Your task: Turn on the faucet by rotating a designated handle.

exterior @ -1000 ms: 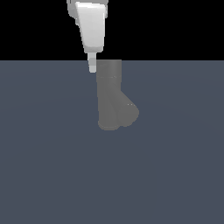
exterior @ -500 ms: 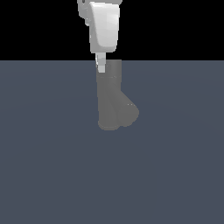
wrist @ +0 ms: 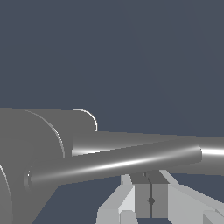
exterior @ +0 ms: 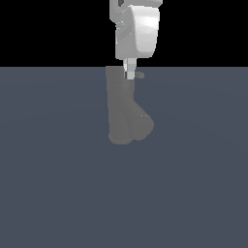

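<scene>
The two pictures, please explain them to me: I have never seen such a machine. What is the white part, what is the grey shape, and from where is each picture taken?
These are simulator renders of one robot arm. The exterior view looks from outside. The white part is the arm's gripper, coming down from above at the top of the grey faucet, an upright cylinder with a stubby spout, standing on a plain surface. The wrist view is from a camera on the arm. The shiny thin rod is the handle. The fingers appear closed together beside it; nothing is held.
</scene>
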Motion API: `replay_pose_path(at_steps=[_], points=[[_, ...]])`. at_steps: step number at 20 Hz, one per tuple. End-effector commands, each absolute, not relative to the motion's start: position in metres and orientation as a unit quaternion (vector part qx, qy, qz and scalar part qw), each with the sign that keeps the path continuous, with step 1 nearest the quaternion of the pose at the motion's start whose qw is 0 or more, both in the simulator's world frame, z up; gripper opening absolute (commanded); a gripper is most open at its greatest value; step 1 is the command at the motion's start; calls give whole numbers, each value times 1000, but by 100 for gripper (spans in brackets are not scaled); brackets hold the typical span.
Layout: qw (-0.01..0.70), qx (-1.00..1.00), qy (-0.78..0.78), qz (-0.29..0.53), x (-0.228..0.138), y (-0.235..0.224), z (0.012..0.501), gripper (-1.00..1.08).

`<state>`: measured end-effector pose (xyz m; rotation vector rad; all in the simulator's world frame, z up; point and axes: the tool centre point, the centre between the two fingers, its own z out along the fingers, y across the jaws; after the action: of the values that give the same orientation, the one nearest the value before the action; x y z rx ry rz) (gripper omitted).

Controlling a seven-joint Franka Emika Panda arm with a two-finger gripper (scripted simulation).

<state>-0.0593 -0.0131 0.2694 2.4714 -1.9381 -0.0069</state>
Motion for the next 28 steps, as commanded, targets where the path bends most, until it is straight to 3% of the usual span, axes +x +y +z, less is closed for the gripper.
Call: replay_pose_path(at_steps=[1, 6, 7, 28], points=[[0, 772, -636, 0, -56, -50, 270, -100], [0, 771, -637, 0, -52, -68, 270, -100], [-1, 787, -616, -3, -52, -35, 269, -100], [-1, 780, -626, -1, -9, -74, 270, -100]])
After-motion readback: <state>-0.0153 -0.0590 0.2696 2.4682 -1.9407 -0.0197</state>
